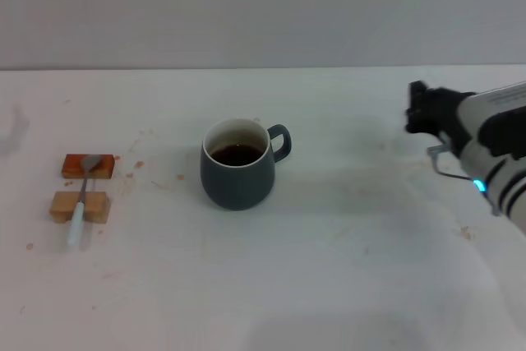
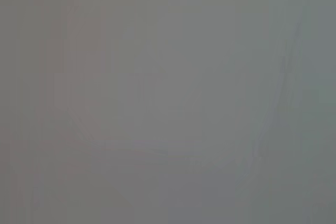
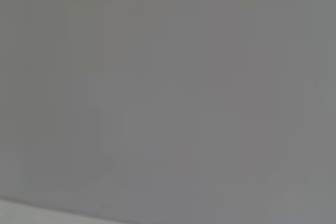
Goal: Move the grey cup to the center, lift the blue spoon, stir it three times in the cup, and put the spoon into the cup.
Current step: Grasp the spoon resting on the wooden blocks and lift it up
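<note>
The grey cup stands upright near the middle of the white table, its loop handle turned toward the robot's right and the far side, its cream inside holding dark brown liquid. Well apart from it, toward the robot's left, the blue spoon lies across two small blocks: its silver bowl rests on the reddish-brown block, the farther of the two, and its pale handle crosses the tan block and reaches past that block's near edge onto the table. Small brownish specks dot the surface between the blocks and the cup. At the right edge of the head view the right gripper is raised above the table, well clear of the cup's handle, at the end of a black-and-white arm with a small lit blue spot on its underside; only its dark end shows, so I cannot tell whether it is clenched or released, and nothing is seen in it. All of this comes from the head view alone. The left wrist view gives a plain grey field with a few faint streaks, and the right wrist view a similar grey field with a paler strip at one corner; neither shows the cup, the spoon, or any fingers. The left gripper appears in no view.
</note>
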